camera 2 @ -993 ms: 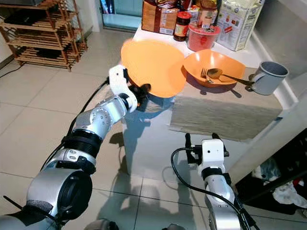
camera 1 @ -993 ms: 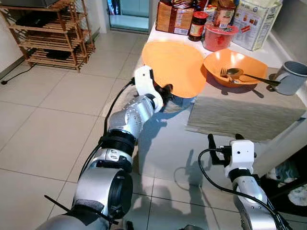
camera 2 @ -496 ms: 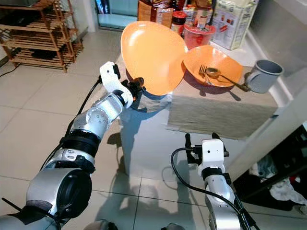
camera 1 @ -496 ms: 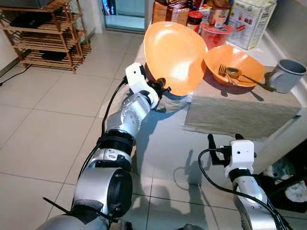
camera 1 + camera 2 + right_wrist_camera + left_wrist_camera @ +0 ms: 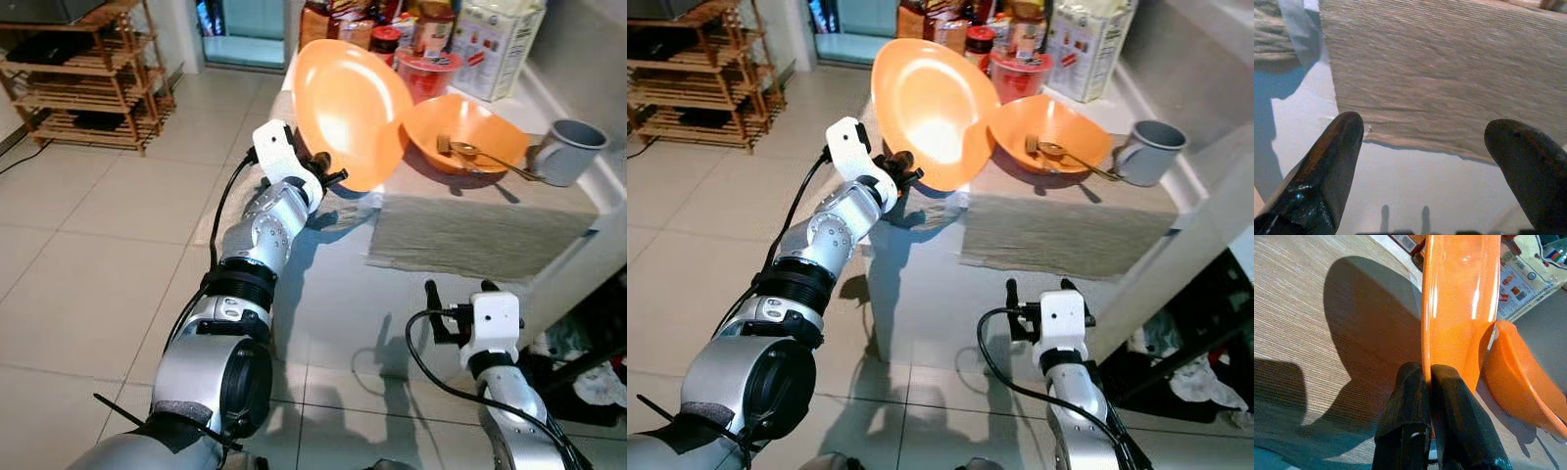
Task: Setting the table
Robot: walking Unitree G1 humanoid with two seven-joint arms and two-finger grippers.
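Observation:
My left gripper [image 5: 328,179] is shut on the lower rim of an orange plate [image 5: 348,108]. It holds the plate tilted almost upright above the left end of the table. In the left wrist view the two fingers [image 5: 1405,401] pinch the plate's edge [image 5: 1459,293], over the grey placemat [image 5: 1312,308]. An orange bowl [image 5: 468,132] with a fork and spoon [image 5: 458,149] sits just right of the plate. A grey mug [image 5: 568,152] stands further right. The placemat [image 5: 470,235] lies bare in front of the bowl. My right gripper [image 5: 458,291] hangs open, low before the table's front edge.
Jars, a red tub and food boxes [image 5: 421,39] crowd the back of the white table [image 5: 333,284]. A wooden shelf rack [image 5: 78,78] stands on the tiled floor at far left. Crumpled cloths [image 5: 598,377] lie low on the right.
My left gripper has raised the plate and tipped it slightly further upright, a little away from the bowl. The right arm has stayed put.

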